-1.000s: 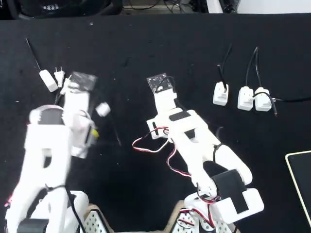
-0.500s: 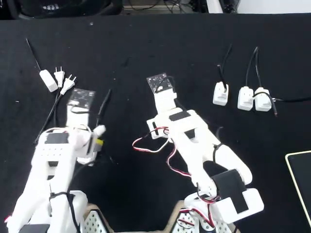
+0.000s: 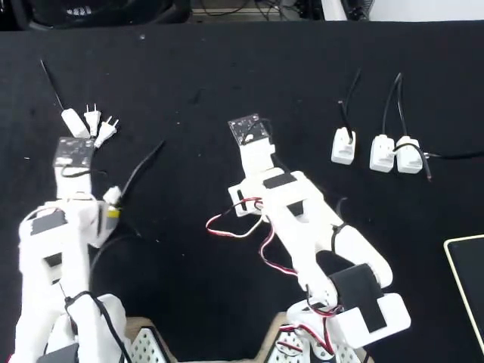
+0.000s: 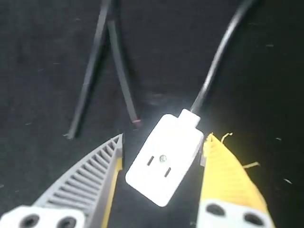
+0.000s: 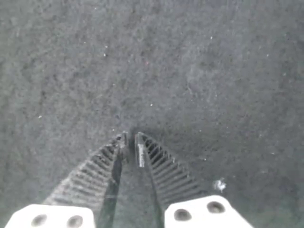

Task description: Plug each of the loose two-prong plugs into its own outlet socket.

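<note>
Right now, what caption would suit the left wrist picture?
Left gripper open around a white plastic two-slot outlet socket, its black cord trailing away against black cloth.

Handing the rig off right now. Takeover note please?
Left gripper: open around socket, cord attached.
Right gripper: shut, empty, above bare table.
Upper plug and lower plug lie loose far left beside a second socket.
Three white corded pieces far right; cannot tell if mated.
Done: nothing confirmed. Left: both loose plugs.
</note>
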